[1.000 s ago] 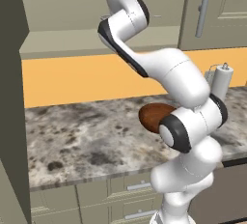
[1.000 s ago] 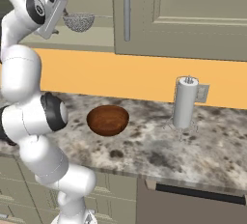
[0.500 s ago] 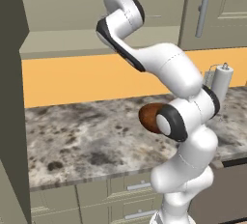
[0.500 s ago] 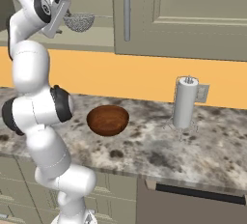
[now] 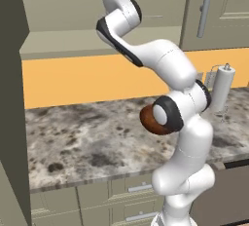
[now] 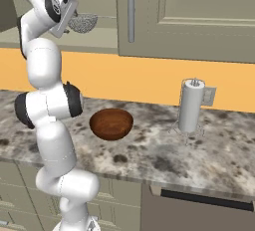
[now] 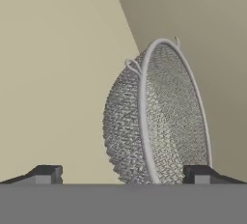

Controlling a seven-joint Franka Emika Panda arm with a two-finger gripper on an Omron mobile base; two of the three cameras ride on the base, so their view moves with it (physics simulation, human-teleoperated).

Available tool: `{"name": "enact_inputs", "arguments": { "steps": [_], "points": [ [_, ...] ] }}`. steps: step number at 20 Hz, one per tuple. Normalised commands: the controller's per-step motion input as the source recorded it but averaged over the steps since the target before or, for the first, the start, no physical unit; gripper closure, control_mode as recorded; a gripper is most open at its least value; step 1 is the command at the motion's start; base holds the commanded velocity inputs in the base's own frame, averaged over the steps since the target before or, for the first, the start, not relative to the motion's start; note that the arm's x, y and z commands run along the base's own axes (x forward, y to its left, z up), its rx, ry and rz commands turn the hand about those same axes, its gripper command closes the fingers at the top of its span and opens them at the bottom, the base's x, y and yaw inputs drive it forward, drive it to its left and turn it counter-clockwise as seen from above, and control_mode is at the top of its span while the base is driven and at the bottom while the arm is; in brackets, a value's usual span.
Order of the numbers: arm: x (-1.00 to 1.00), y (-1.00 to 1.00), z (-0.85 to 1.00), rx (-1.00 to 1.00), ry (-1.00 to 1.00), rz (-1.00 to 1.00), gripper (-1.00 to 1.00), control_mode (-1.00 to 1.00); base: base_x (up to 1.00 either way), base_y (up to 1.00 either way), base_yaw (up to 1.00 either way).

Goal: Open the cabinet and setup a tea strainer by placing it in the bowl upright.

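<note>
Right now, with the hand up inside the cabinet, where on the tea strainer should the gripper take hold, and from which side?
Judging by the hand view, grip the tea strainer across its wire rim and mesh bowl. It sits rim up between the open gripper fingertips, so coming straight on along the hand's line and then closing looks best. Its long handle cannot be made out here.

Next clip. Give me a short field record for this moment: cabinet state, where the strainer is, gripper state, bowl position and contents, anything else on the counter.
cabinet: left door swung open, shelf exposed; right door shut
tea strainer: on the cabinet shelf, between the finger tips, not visibly gripped
gripper: open, raised to the shelf
bowl: upright on the counter, nothing seen in it
other: paper towel roll on a wire stand, right of the bowl
</note>
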Motion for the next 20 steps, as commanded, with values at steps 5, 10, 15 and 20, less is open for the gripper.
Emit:
{"name": "enact_inputs", "arguments": {
  "steps": [5, 10, 15, 20],
  "points": [
    [0.37, 0.07, 0.0, 0.0, 0.0, 0.0, -1.0, -1.0, 0.0, 0.0, 0.0],
    [0.32, 0.11, 0.0, 0.0, 0.0, 0.0, -1.0, -1.0, 0.0, 0.0, 0.0],
    [0.07, 0.02, 0.0, 0.0, 0.01, 0.0, 1.0, -1.0, 0.0, 0.0, 0.0],
    [0.0, 0.0, 0.0, 0.0, 0.0, 0.0, 1.0, -1.0, 0.0, 0.0, 0.0]
  ]
}}
